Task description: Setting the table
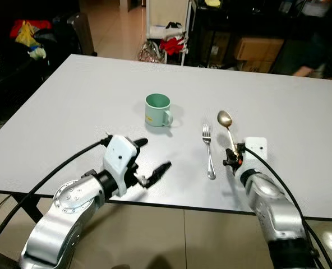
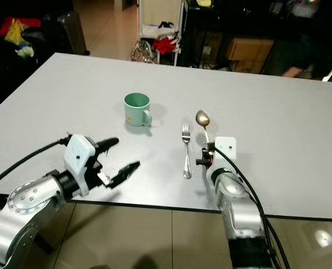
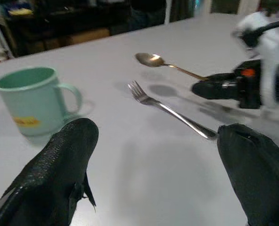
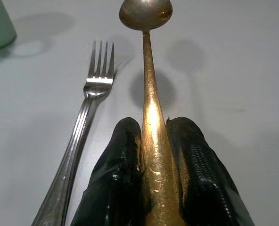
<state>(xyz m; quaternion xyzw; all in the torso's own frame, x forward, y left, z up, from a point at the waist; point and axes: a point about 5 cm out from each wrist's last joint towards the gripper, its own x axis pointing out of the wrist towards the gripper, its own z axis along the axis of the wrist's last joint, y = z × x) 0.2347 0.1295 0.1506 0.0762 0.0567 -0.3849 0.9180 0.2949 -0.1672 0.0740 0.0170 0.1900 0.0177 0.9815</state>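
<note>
- Grey tabletop [image 1: 70, 112] is stretching away from the robot toward a dark, cluttered room, its near edge running just under both wrists.
- Nearest on the left, the left gripper [image 1: 153, 159] is hovering over the near part of the table with its two black fingers [image 3: 59, 174] spread wide and nothing between them.
- On the right, the right gripper [image 4: 154, 188] is sitting at about the same depth, its fingers pinched tight on the handle of a gold spoon [image 1: 227, 126]; the right wrist view is showing the handle clamped between both black pads.
- The spoon is pointing away from the robot, bowl farthest out and casting a shadow on the table, so the bowl end is looking lifted off the surface.
- Just to the left of the spoon, a silver fork [image 1: 208, 150] is lying flat on the table, tines pointing away, roughly parallel to the spoon and apart from it.
- Farther out and to the left of the fork, a pale green mug [image 1: 157, 110] is standing upright, its handle turned toward the fork.
- Beyond the far edge, a white rack [image 1: 166, 28] holding red items and some cardboard boxes [image 1: 256, 50] are sitting in the dim background.
</note>
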